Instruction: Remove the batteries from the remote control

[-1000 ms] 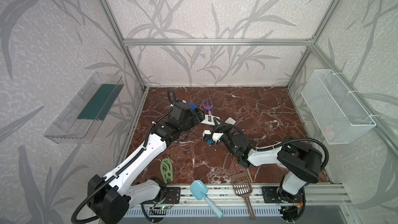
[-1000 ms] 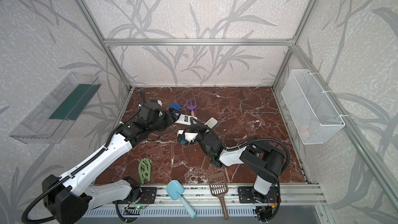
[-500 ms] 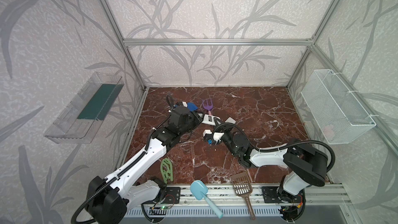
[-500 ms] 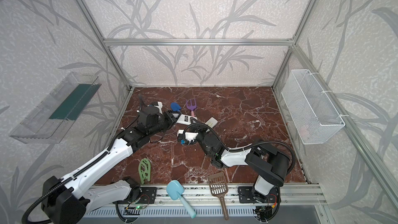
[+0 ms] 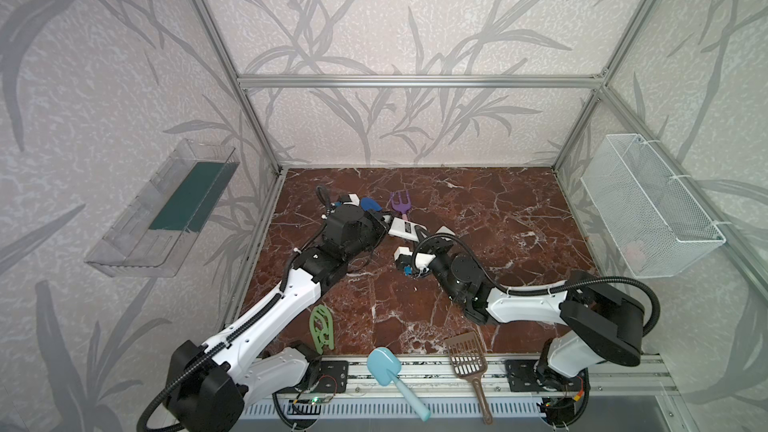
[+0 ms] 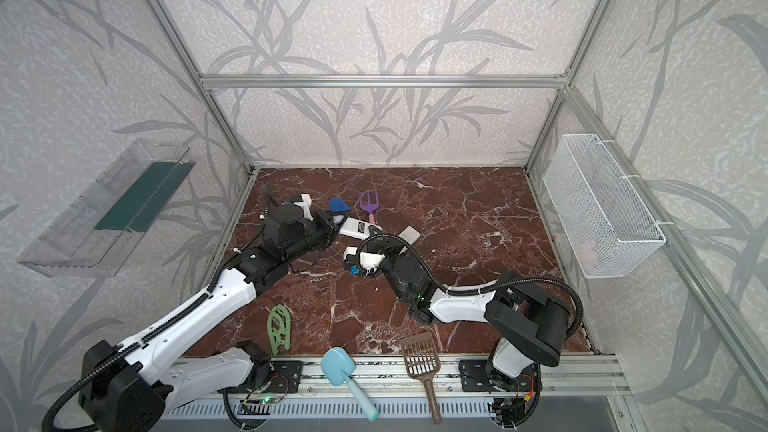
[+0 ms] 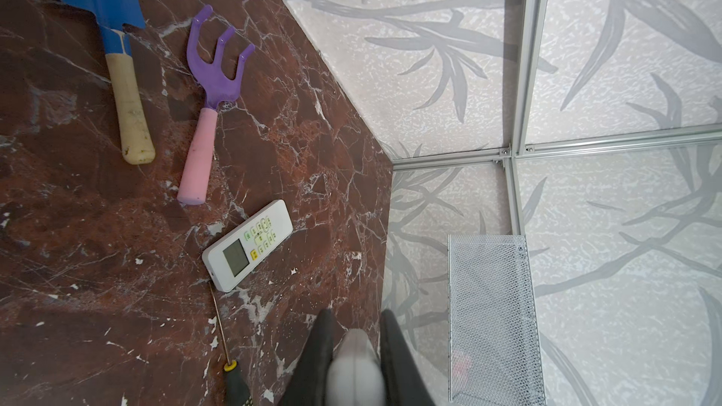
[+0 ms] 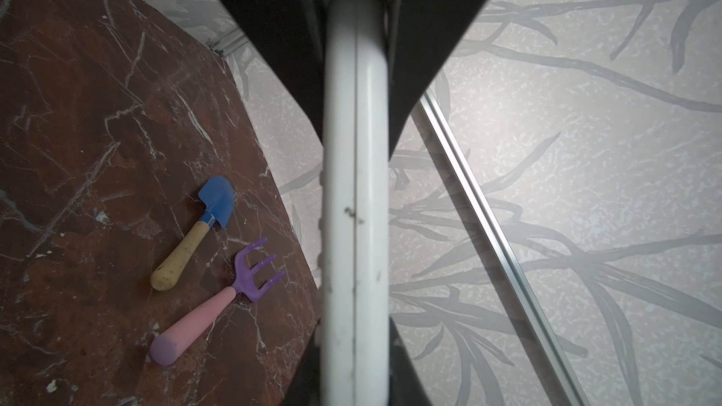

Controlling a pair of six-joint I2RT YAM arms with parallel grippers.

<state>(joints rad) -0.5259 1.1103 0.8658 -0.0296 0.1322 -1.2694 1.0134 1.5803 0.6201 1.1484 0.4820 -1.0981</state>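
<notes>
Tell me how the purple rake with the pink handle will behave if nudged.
The purple rake looks like moulded plastic, so it is probably stiff and light. It lies flat on the marble table, and its wide three-tined head should keep it from rolling; a nudge would likely slide or pivot it. The smooth rounded handle may slip in a pinch.

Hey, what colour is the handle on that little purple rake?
Pink. The rake handle shows best in the left wrist view.

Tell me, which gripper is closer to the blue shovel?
Left. The left gripper is high above the table but nearer to the blue shovel; the right gripper is farther, at the white remote's other end.
</notes>
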